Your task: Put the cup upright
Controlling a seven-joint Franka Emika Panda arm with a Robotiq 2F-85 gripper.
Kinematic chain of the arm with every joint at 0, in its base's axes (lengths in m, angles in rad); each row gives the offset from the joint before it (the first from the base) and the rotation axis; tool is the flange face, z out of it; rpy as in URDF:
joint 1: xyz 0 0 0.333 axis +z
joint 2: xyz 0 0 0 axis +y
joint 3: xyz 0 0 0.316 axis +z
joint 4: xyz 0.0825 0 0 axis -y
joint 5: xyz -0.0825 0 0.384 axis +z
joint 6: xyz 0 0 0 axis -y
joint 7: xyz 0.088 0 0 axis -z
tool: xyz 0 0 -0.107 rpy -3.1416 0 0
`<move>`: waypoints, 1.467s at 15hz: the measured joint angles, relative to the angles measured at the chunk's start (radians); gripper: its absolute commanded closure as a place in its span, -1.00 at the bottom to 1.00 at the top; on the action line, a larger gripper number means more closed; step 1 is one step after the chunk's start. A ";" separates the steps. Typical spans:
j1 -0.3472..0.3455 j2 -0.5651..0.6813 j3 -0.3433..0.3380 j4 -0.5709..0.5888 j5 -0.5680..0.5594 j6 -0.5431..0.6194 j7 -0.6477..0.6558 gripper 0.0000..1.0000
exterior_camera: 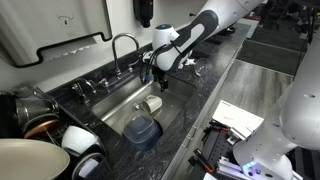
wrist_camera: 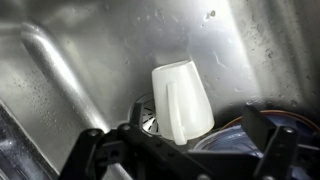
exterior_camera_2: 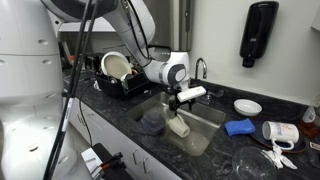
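Cup [wrist_camera: 183, 100] lies on its side on the floor of the steel sink [wrist_camera: 70, 60], next to the drain [wrist_camera: 150, 117]. The wrist view shows its tapered wall lengthwise, so it isn't standing yet. A dark bowl [exterior_camera: 143, 130] sits in the same basin, close beside the cup; I can't tell if they touch.

My gripper [exterior_camera: 160, 82] hangs over the basin just under the faucet [exterior_camera: 125, 45], pointing down and clear of the cup. I read this as lining up so the cup's body falls between my fingers [wrist_camera: 92, 150] for a side grasp.

Jaws are spread wide, holding nothing and touching nothing. In the wrist view each finger sits outside a cup wall with room to spare.

Task not done: next is descend, pinch, tip upright. The bowl crowds one side.
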State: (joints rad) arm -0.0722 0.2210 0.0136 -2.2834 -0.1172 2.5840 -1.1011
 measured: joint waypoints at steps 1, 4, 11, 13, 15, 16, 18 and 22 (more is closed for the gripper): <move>-0.002 0.015 0.004 0.014 0.010 0.009 -0.052 -1.00; -0.017 0.071 0.029 0.068 0.049 0.019 -0.198 -1.00; -0.032 0.210 0.084 0.251 0.067 -0.189 -0.389 -1.00; -0.014 0.235 0.083 0.318 0.025 -0.317 -0.374 -1.00; 0.011 0.257 0.078 0.389 -0.021 -0.440 -0.343 -1.00; 0.027 0.270 0.076 0.425 -0.048 -0.497 -0.320 -1.00; 0.060 0.298 0.074 0.497 -0.097 -0.593 -0.270 -1.00; 0.106 0.344 0.059 0.569 -0.168 -0.670 -0.147 -1.00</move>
State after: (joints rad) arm 0.0337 0.5653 0.0725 -1.7147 -0.2848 1.9143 -1.2484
